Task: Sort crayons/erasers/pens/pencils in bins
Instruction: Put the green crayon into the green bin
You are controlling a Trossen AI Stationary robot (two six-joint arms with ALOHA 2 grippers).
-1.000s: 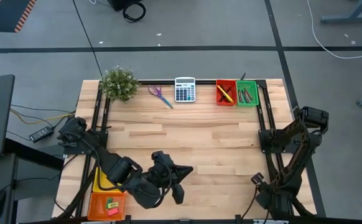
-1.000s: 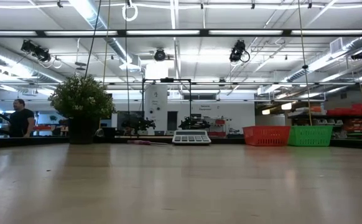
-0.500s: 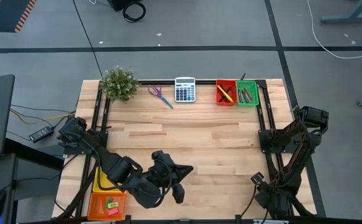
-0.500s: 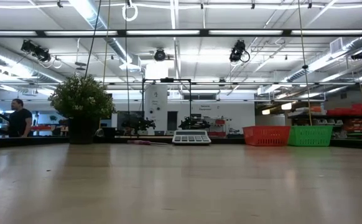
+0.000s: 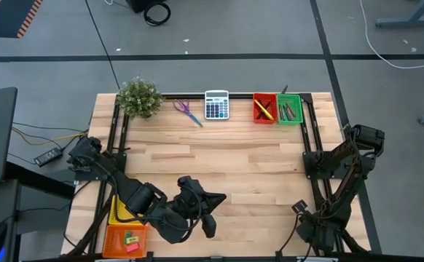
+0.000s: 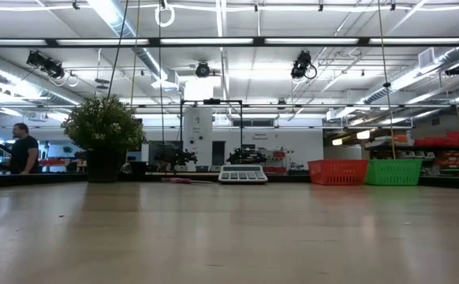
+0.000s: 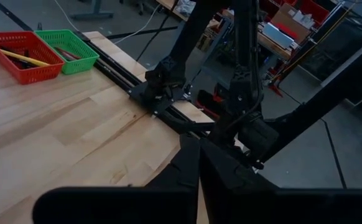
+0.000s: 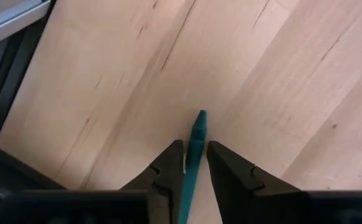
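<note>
The red bin (image 5: 264, 108) and green bin (image 5: 289, 109) stand side by side at the table's far edge, with sticks lying in both; a yellow one shows in the red bin (image 7: 22, 53). The orange bin (image 5: 127, 239) at the near left corner holds small erasers. The yellow bin (image 5: 117, 211) behind it is mostly hidden under my left arm. My left gripper (image 5: 221, 196) hovers high over the near middle of the table, shut (image 7: 198, 171). My right gripper (image 5: 299, 209) points down over the near right of the table, closing (image 8: 195, 155), with a thin teal strip (image 8: 198, 134) between its fingertips.
A potted plant (image 5: 139, 97), purple-handled scissors (image 5: 187, 110) and a grey calculator (image 5: 216, 105) line the far edge left of the bins. Black rails (image 5: 117, 138) run along both sides of the table. Bare wood (image 5: 226, 156) spans the middle. A person (image 6: 24, 152) stands far off in the room.
</note>
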